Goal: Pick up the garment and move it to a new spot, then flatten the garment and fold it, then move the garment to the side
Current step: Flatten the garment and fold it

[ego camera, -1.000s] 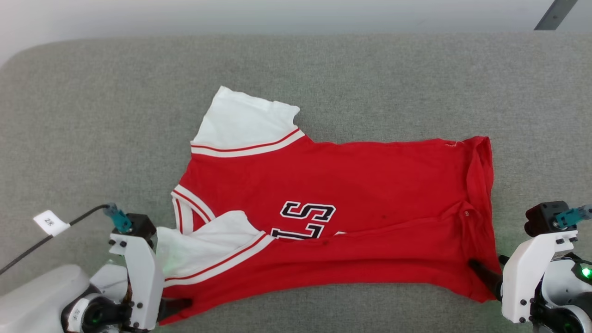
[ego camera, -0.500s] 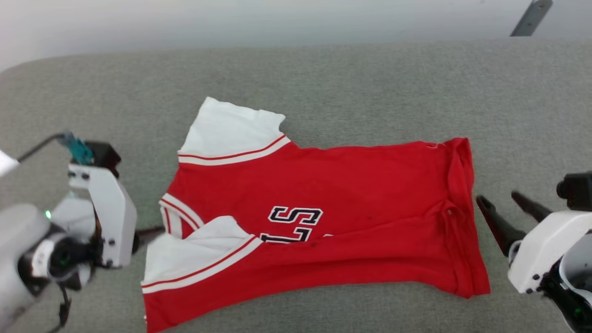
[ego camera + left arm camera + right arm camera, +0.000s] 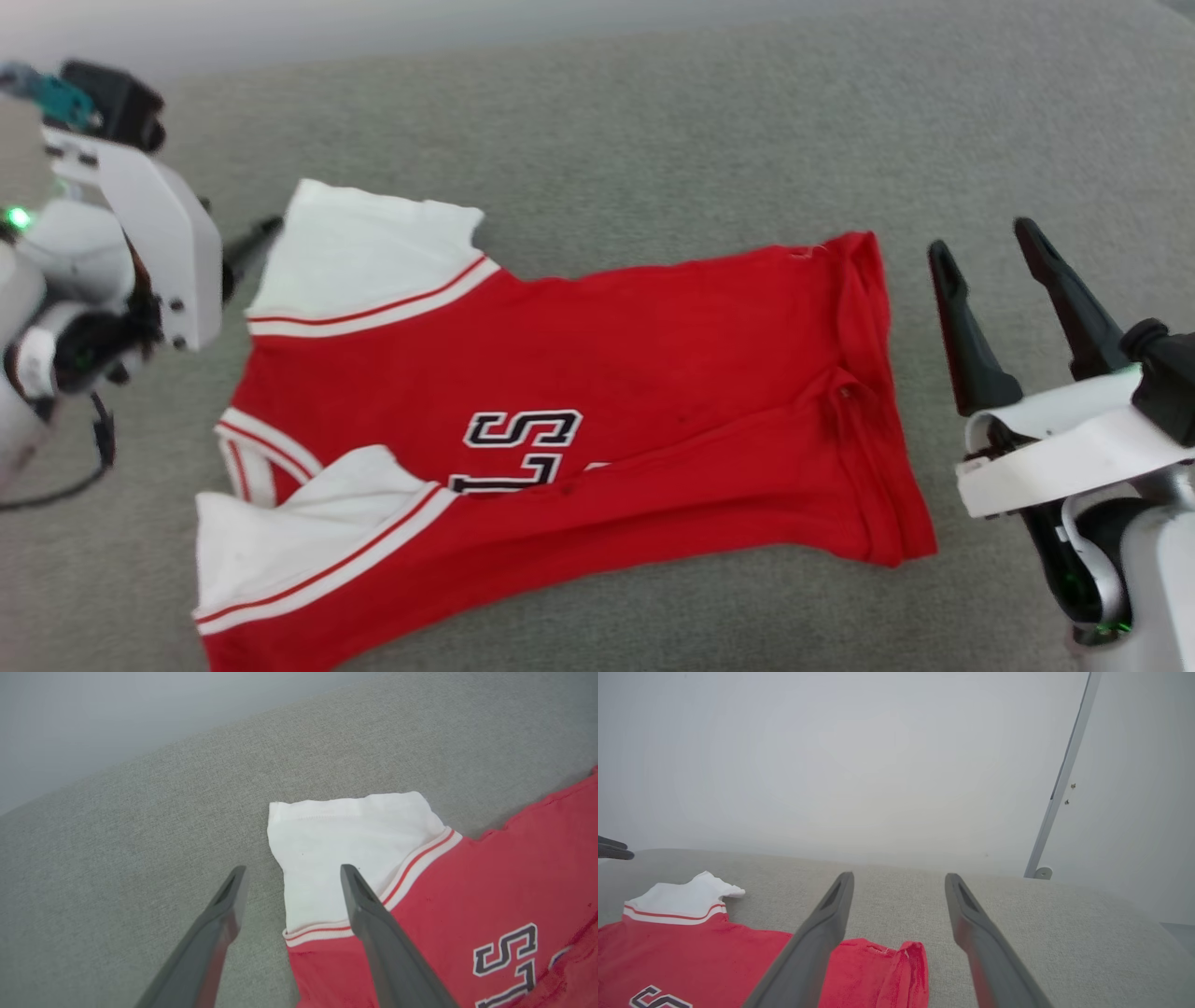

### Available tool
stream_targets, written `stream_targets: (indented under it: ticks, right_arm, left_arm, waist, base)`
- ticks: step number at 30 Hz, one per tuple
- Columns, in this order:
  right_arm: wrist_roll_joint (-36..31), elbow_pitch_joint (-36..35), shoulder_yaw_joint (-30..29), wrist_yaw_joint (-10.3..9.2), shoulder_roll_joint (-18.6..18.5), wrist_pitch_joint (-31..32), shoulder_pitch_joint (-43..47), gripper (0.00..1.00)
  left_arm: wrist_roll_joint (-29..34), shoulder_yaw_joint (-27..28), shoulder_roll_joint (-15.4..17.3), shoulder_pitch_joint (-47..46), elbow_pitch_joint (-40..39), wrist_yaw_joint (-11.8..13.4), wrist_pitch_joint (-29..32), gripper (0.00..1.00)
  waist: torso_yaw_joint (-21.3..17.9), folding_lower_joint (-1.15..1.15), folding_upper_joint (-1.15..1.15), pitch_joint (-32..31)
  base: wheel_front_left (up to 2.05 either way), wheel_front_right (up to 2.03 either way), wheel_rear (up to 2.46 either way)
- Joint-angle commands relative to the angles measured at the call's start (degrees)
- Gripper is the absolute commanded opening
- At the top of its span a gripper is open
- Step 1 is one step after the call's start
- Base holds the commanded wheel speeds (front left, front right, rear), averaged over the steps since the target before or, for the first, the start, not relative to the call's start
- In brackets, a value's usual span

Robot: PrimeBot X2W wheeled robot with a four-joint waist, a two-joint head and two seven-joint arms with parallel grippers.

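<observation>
The garment point(image 3: 653, 355), a red jersey with white sleeves, lies spread on the grey cushioned surface point(image 3: 653, 121). Its near long edge is folded over the black lettering point(image 3: 523, 439). My left gripper point(image 3: 266, 233) hovers by the far white sleeve point(image 3: 364, 252). In the left wrist view it point(image 3: 293, 870) is open, its fingers straddling that sleeve's point(image 3: 355, 835) outer edge. My right gripper point(image 3: 985, 243) stands open off the garment's right-hand hem point(image 3: 878, 392), holding nothing. In the right wrist view its fingers point(image 3: 900, 876) point out over bare cushion toward the far wall.
The grey surface's far edge point(image 3: 924, 870) meets a pale wall. A slanted metal pole point(image 3: 1059, 788) rises behind the surface's far right end. Bare cushion lies beyond and to the right of the garment.
Both grippers moved off the garment's near edge and lifted away. The left arm swung to the far sleeve, the right one drew off to the right and rose. The head camera also shifted.
</observation>
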Motion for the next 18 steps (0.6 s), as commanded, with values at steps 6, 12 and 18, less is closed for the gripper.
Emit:
stream_targets:
  ticks: [6,12,18]
  right_arm:
    - [-1.57,3.83,2.21,-0.09,2.21,-6.22,-2.65,1.0]
    - [-2.14,5.86,3.18,-0.09,3.52,-8.19,-3.74,1.0]
    - [-2.38,6.19,3.27,-0.09,4.42,-8.58,-4.61,1.0]
  left_arm:
    - [1.94,0.01,-2.18,-4.93,9.36,-4.43,0.12,1.0]
    - [0.41,-0.17,-3.7,-8.01,17.53,-7.53,4.51,1.0]
    - [-1.53,-0.13,-5.21,-10.89,22.84,-8.73,10.35,1.0]
  waist:
    - [-5.45,0.0,0.0,5.08]
    - [-7.84,0.0,0.0,7.68]
    - [-8.96,0.0,0.0,9.82]
  base:
    - [0.0,0.0,0.0]
    - [0.0,0.0,0.0]
    - [0.0,0.0,0.0]
